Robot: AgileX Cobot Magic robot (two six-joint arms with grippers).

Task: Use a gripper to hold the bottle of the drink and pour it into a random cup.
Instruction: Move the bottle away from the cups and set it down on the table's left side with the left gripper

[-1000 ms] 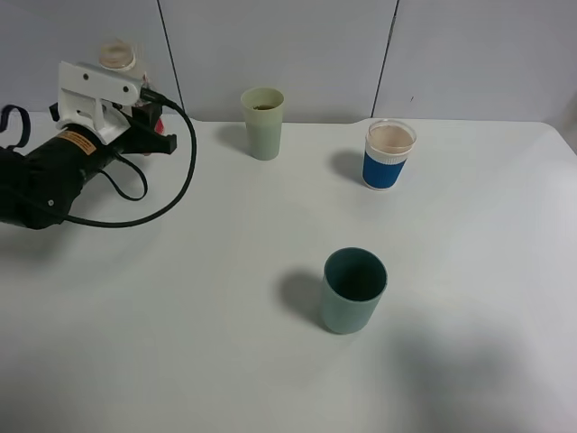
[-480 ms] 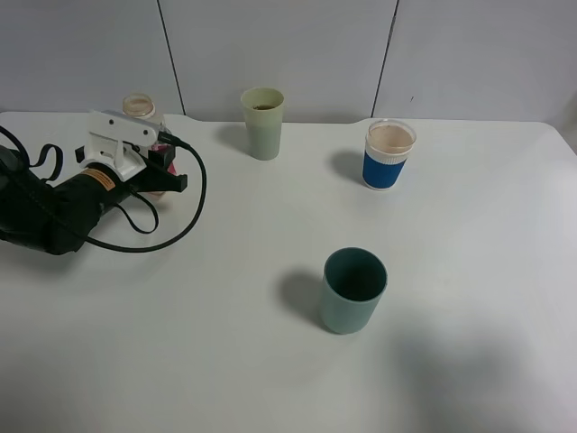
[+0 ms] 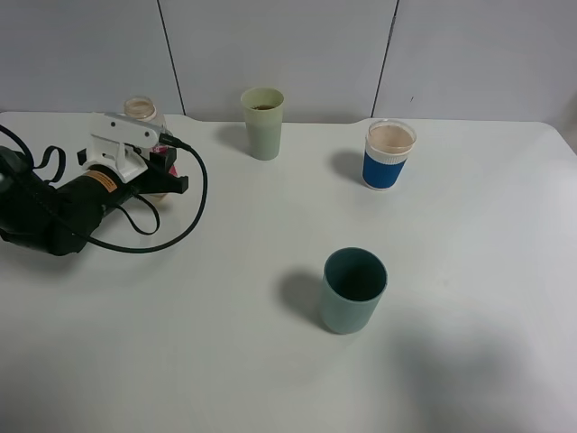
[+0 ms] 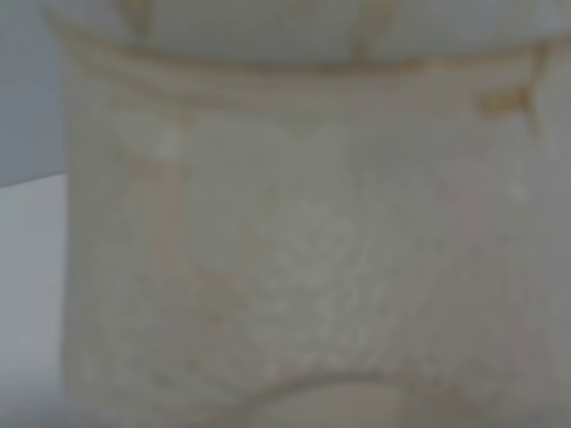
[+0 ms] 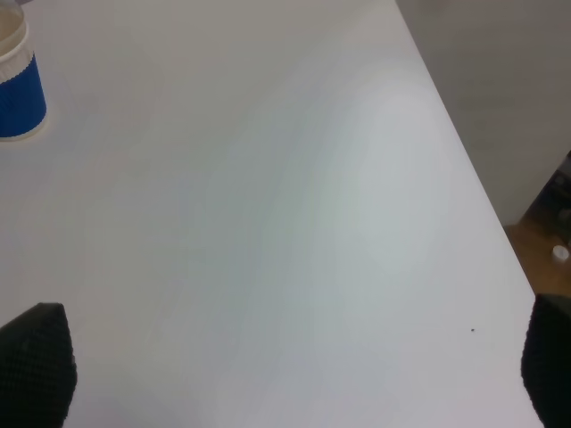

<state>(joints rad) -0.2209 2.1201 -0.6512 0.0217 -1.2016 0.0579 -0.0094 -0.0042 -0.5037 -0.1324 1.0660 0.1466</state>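
The bottle (image 3: 139, 110) stands at the far left of the table, its wide capless neck up and a bit of pink label showing between the fingers. My left gripper (image 3: 165, 169), black with a white block and black cables, is shut around its body. The left wrist view shows only a blurred close-up of the bottle (image 4: 303, 250). The pale yellow-green cup (image 3: 262, 123) stands at the back, to the right of the bottle, with brown drink in it. My right gripper (image 5: 290, 374) is open and empty over bare table, out of the exterior view.
A blue-sleeved clear cup (image 3: 389, 155) stands at the back right and also shows in the right wrist view (image 5: 13, 89). A dark teal cup (image 3: 353, 290) stands in the middle front. The table's right edge (image 5: 464, 178) drops off beside my right gripper.
My left gripper came down and slightly to the right with the bottle, from raised by the back wall to the table. It has barely moved in the last half second.
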